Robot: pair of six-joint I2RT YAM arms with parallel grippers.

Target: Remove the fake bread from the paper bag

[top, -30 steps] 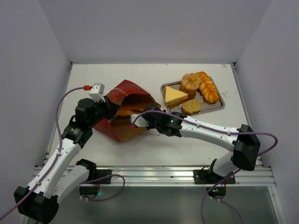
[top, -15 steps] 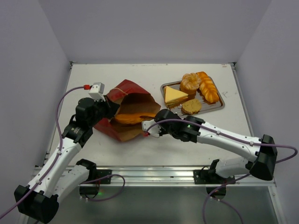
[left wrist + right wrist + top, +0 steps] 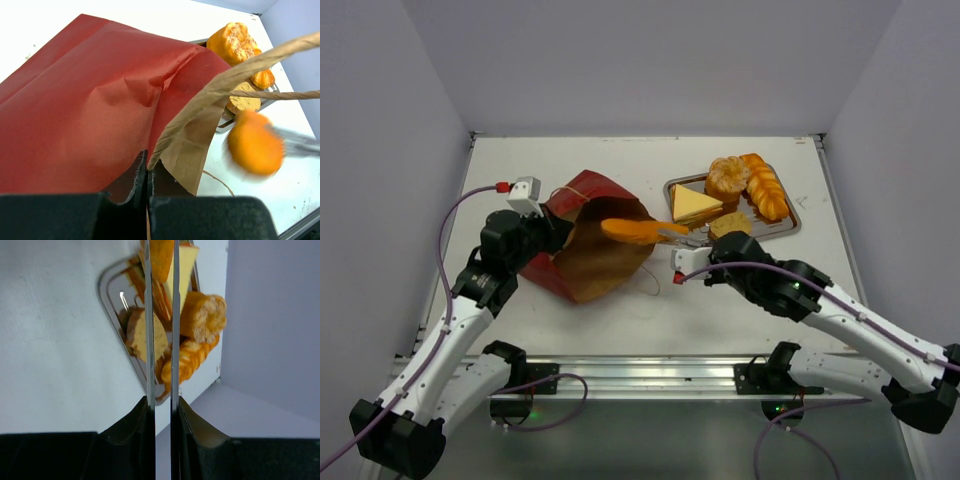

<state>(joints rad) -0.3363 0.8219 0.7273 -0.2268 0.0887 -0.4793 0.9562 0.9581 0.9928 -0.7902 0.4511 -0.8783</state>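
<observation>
The dark red paper bag [image 3: 585,255] lies on its side with its brown mouth open toward the tray. My left gripper [image 3: 552,232] is shut on the bag's rim [image 3: 165,145] by a string handle, holding the mouth up. My right gripper [image 3: 698,258] is shut on thin metal tongs [image 3: 150,340]. The tongs pinch an orange oval roll [image 3: 630,231] of fake bread, held in the air just outside the bag's mouth. The roll [image 3: 255,142] is blurred in the left wrist view.
A shiny metal tray [image 3: 790,228] at the back right holds a round bun [image 3: 727,177], a braided loaf [image 3: 765,188], a yellow wedge [image 3: 692,205] and a flat round bread [image 3: 730,227]. A loose bag handle [image 3: 650,280] lies on the table.
My right arm has drawn back to the right, and the tongs have pulled the oval roll out of the bag's mouth toward the tray. The left gripper has kept its hold.
</observation>
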